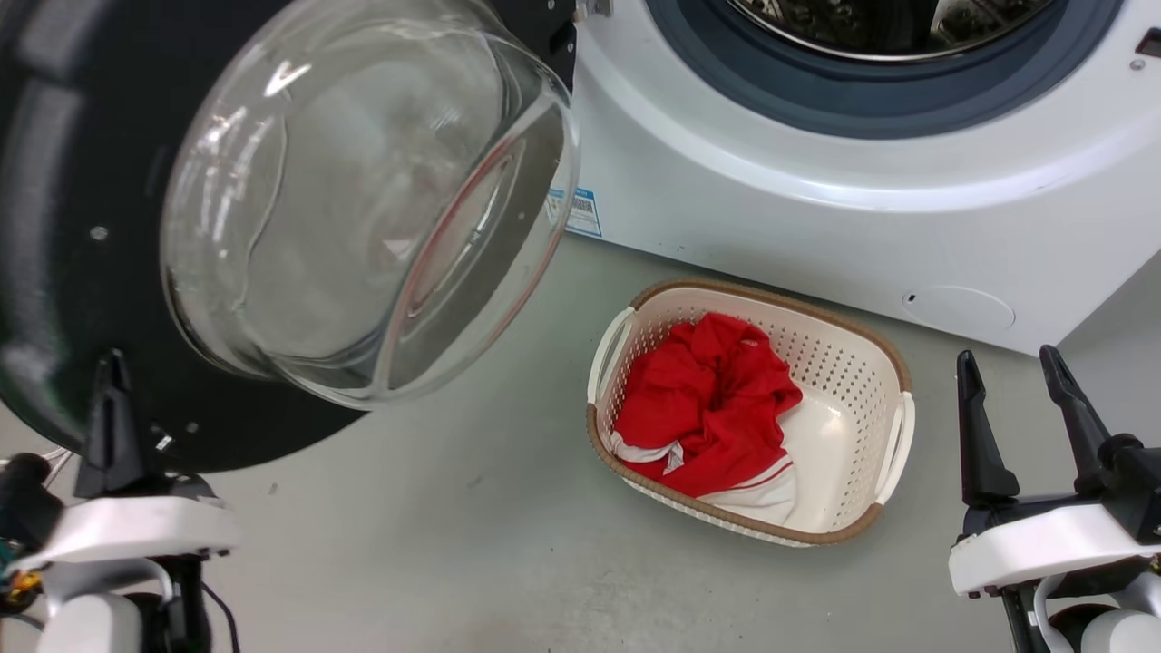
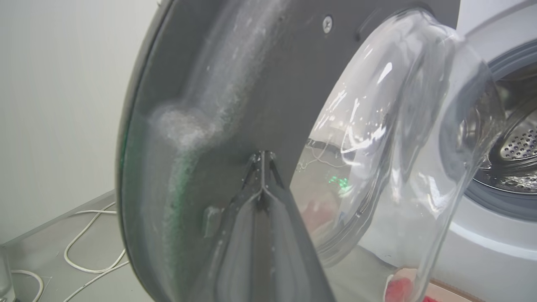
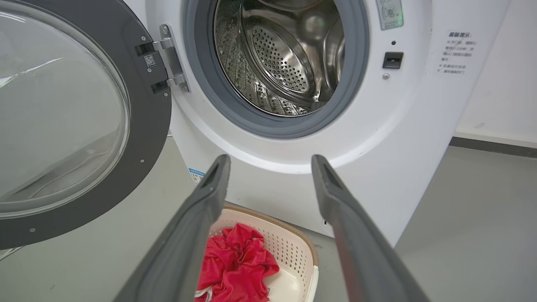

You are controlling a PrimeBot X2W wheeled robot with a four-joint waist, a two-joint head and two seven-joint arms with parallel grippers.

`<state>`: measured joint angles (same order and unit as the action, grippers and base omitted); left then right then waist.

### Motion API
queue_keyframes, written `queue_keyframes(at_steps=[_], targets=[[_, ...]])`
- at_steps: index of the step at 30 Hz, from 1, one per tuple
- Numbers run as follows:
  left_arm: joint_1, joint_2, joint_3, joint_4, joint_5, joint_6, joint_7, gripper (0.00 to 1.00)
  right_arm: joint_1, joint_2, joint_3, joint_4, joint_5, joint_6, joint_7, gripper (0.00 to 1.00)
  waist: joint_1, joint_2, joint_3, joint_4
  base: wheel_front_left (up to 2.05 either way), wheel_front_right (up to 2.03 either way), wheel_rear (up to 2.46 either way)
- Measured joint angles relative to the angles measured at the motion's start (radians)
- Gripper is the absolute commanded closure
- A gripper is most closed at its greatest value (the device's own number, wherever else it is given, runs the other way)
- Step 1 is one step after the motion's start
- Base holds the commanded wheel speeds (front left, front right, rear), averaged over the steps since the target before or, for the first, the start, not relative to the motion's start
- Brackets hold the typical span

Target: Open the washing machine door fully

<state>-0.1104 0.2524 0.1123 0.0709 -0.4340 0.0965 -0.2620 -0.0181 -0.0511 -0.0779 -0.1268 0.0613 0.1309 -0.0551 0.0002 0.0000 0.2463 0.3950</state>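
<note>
at the far left, a loose white cable [image 2: 84,247] is seen lying on the grey floor [image 1: 435,544] beside a pale wall. the left gripper [image 1: 111,376] is found at the lower left of the head view. its dark fingers [image 2: 243,251] are pressed tight together with nothing held between them. in the left wrist view their tips are set against the dark inner face of the washing machine door [image 1: 54,227], just outside the glass.

the door stands open, well clear of the drum opening, and is carried on a metal hinge [image 3: 170,58] at the left side of the washing machine [image 1: 816,227]. its bulging clear glass bowl [image 1: 363,199] is turned toward the robot and is ringed by the black rim. a blue label [image 1: 580,213] is seen low on the machine's white front, just past the bowl's edge.

further right, a white perforated laundry basket [image 1: 898,363] with a brown rim is set on the floor just in front of the machine. a crumpled red and white garment [image 1: 707,399] is held in its left half.

above it, the grey rubber gasket [image 3: 251,117] and the perforated steel drum [image 3: 285,63] are exposed. a round flap [image 1: 957,308] is marked low on the front panel.

at the lower right, the right gripper [image 1: 1009,358] is held with its two fingers spread wide apart. nothing is grasped, and it is kept apart from the machine and the basket.
</note>
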Motion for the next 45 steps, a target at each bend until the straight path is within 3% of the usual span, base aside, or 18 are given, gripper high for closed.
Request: queue_keyframes(at_steps=[10,19,26,34,45], targets=[[-0.089,0.009,0.152,0.14,0.0,-0.053,-0.001,1.0,-0.021,0.0,0.004,-0.002,-0.008,0.0,0.003,0.0,-0.0001,0.0,0.032,-0.01,0.0,0.0,0.0],[-0.152,0.022,0.228,0.23,0.025,-0.094,-0.001,1.0,-0.029,0.0,0.01,0.012,-0.01,0.0,0.003,0.0,0.0,0.0,0.029,-0.026,0.0,0.0,0.0],[-0.1,-0.031,0.248,0.187,0.087,-0.106,-0.001,1.0,-0.022,0.0,0.011,0.049,0.011,0.0,-0.017,0.0,-0.0001,0.0,-0.014,-0.042,0.0,0.0,0.0],[0.036,-0.108,0.208,0.061,0.17,-0.125,-0.001,1.0,-0.017,0.0,0.021,0.081,0.026,0.0,-0.045,0.0,-0.0002,0.0,-0.077,-0.073,0.0,0.0,0.0],[0.112,-0.175,0.01,-0.008,0.222,-0.167,-0.001,1.0,0.009,0.0,0.031,0.099,0.035,0.0,-0.059,0.0,-0.0002,0.0,-0.156,-0.162,0.0,0.0,0.0]])
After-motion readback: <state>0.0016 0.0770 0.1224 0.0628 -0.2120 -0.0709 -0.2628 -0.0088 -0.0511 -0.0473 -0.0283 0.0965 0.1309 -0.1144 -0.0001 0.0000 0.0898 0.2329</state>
